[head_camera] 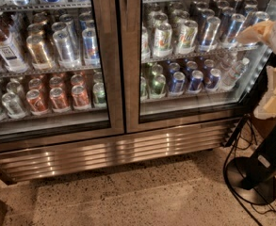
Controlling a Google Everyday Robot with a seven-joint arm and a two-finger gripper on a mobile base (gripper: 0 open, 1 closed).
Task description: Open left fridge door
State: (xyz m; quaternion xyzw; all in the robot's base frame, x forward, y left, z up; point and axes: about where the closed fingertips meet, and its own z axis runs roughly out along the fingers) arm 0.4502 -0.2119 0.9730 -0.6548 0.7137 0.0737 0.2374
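The left fridge door [110, 69] was shut. It filled the picture from the middle out to 9 o'clock. Its steel edge sat tight against the right door [130, 69] in the middle of the fridge [118, 152]. Red and silver cans [57, 95] showed behind its glass.

The gripper [256, 32] was far off at 2 o'clock. It was a pale shape in front of the right door's glass, well apart from the left door. I could not tell if it was released or clenched.

So the job looked to be just starting, at the reaching step. Next, I think the gripper needed to go toward 9 o'clock, find the left door's middle edge, catch it and pull. A black stand [253, 178] with cords stood at 4 o'clock and could get in the way.
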